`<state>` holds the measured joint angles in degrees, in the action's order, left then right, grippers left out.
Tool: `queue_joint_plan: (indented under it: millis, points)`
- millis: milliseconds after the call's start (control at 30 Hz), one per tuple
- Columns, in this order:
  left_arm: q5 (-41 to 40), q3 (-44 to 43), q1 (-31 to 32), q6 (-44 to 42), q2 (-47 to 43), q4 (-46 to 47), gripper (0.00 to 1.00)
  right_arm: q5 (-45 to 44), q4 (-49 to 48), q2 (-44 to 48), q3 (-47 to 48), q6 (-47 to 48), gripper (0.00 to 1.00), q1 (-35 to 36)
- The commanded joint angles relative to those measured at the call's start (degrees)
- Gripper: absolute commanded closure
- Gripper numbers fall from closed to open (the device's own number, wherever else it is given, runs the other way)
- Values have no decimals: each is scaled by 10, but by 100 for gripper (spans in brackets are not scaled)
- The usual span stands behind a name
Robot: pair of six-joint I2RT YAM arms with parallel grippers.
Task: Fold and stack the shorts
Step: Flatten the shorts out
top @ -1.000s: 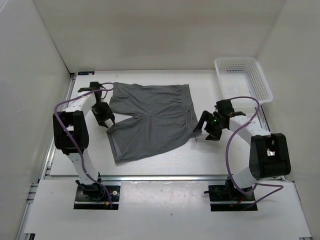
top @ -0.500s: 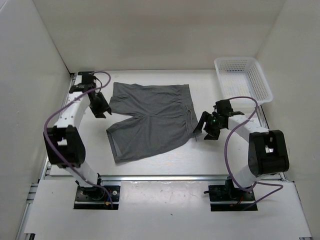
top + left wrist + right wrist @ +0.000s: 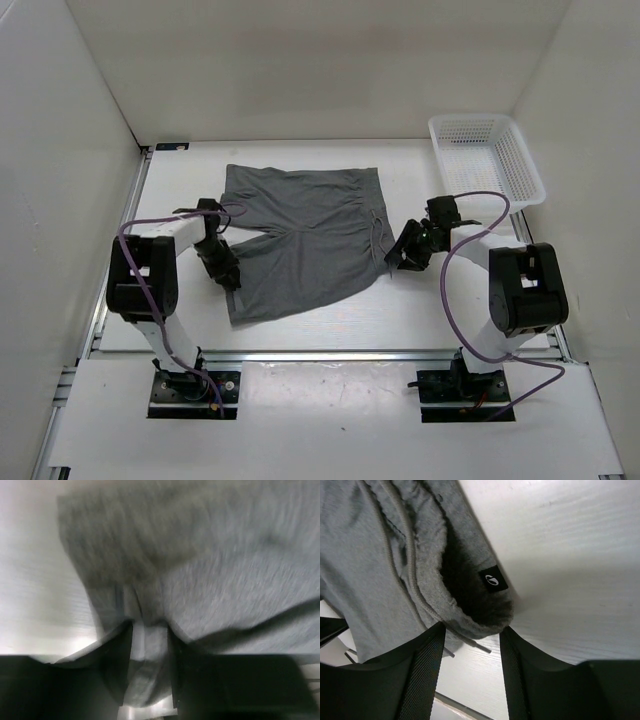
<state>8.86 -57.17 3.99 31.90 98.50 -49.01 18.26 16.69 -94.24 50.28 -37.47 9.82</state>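
Note:
The grey shorts [image 3: 300, 235] lie spread flat in the middle of the table, waistband to the right, legs to the left. My left gripper [image 3: 222, 268] is low on the hem of the near left leg. In the blurred left wrist view, my left gripper [image 3: 149, 630] has a fold of the shorts [image 3: 200, 570] bunched between its narrowly spaced fingers. My right gripper [image 3: 405, 252] is at the waistband's right edge. In the right wrist view, my right gripper [image 3: 471, 630] is open, with the waistband [image 3: 470, 607] and a drawstring end [image 3: 477, 646] just between its fingertips.
A white mesh basket [image 3: 487, 157] stands at the back right corner. White walls close in the table at the left, back and right. Purple cables loop over both arms.
My left gripper moved a little nearer and down onto the shorts' near left leg hem. My right gripper edged left toward the waistband. The shorts have hardly shifted.

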Motion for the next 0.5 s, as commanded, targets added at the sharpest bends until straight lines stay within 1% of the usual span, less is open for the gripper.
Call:
queue_joint_plan:
  millis: [0, 33, 67, 133, 233, 267, 300, 367, 467]
  points:
    - [-32, -46, 2, 15, 27, 37, 74, -6, -19, 9, 17, -14, 46, -2]
    - [-38, -52, 2, 15, 34, 37, 88, -6, -19, 18, 9, -14, 46, -2]
    - [-38, -59, 2, 15, 47, 37, 90, -6, -24, 26, 3, -22, 45, -7]
    - [-38, -77, 2, 15, 54, 37, 90, -6, -33, 32, -10, -29, 45, -7]
    - [-44, -85, 2, 15, 62, 37, 90, 28, -60, 32, -42, -45, 45, -22]
    - [-44, -85, 2, 20, 62, 37, 90, 44, -80, 32, -50, -51, 43, -32]
    - [-44, -90, 2, 20, 62, 37, 90, 44, -87, 32, -57, -59, 43, -38]
    - [-49, -90, -3, 20, 55, 31, 90, 56, -102, 38, -70, -59, 39, -56]
    - [-49, -101, -15, 15, 49, 25, 90, 69, -107, 32, -77, -65, 36, -64]
